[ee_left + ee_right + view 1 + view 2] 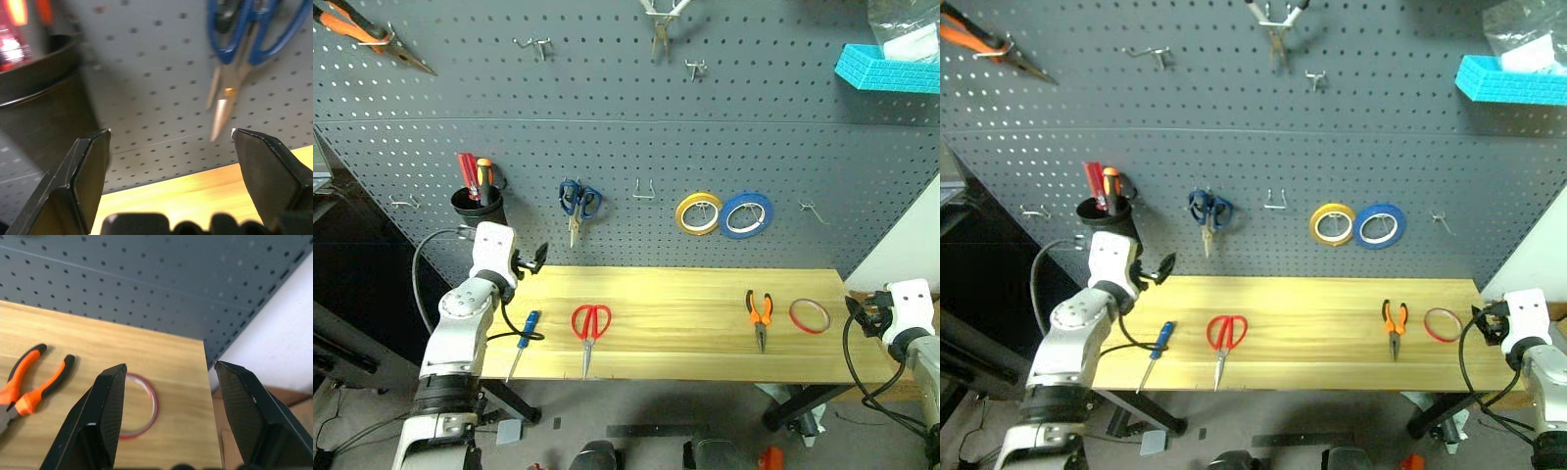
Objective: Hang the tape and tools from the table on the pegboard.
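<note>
Both tools, left (171, 134) and right (168, 367), are spread and empty. The right one should straddle the red tape (139, 406) near the worktop's (685, 304) right edge.

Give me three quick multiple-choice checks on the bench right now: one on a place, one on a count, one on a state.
1. What lies closest to the red tape on the table?
A. the pliers
B. the red scissors
C. the blue screwdriver

2. How many rolls of tape hang on the pegboard?
A. none
B. two
C. four

3. How is the left pincer?
A. shut on the scissors
B. shut on the screwdriver
C. open and holding nothing

Answers:
1. A, since the pliers lie just beside the ring.
2. B, the yellow roll and the blue roll.
3. C, because its fingers stand wide apart with only pegboard between them.
</note>
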